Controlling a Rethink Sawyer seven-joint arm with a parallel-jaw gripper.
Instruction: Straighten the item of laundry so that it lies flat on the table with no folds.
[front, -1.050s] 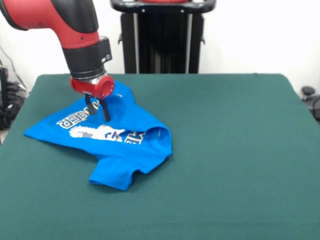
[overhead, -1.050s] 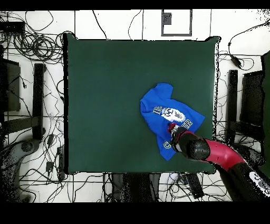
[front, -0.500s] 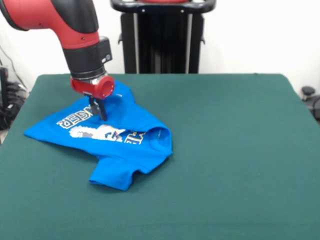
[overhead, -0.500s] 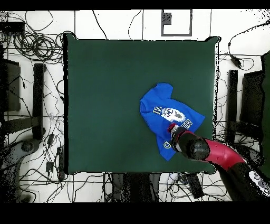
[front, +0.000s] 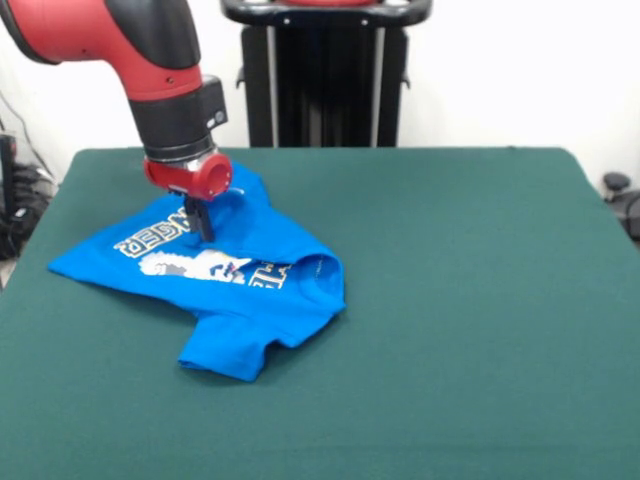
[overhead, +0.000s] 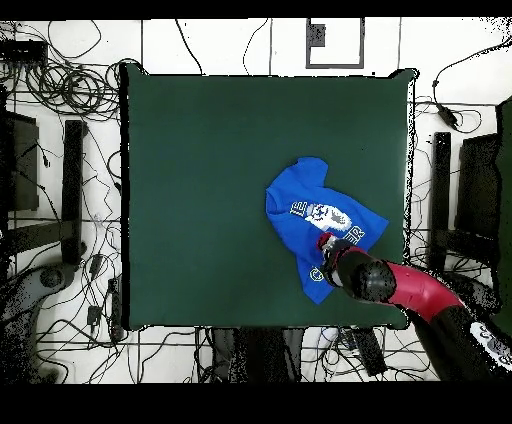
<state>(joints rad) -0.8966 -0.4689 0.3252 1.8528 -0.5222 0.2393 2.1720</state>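
Note:
The item of laundry, a bright blue T-shirt with white lettering, lies crumpled on the left part of the green table. One sleeve points toward the front edge and the neck part is folded over. My gripper comes down onto the shirt's far part beside the lettering, fingers pressed together and pinching the fabric. In the overhead view the shirt lies near the table's right edge, and the gripper sits over the half nearer the base.
A black pedestal stands behind the table's far edge. Cables and stands surround the table on the floor. The shirt's left tip lies close to the table's left edge.
The gripper's fingers, spread apart on the shirt a second ago, have closed together on the fabric. The arm has shifted only slightly. The shirt's shape has hardly changed.

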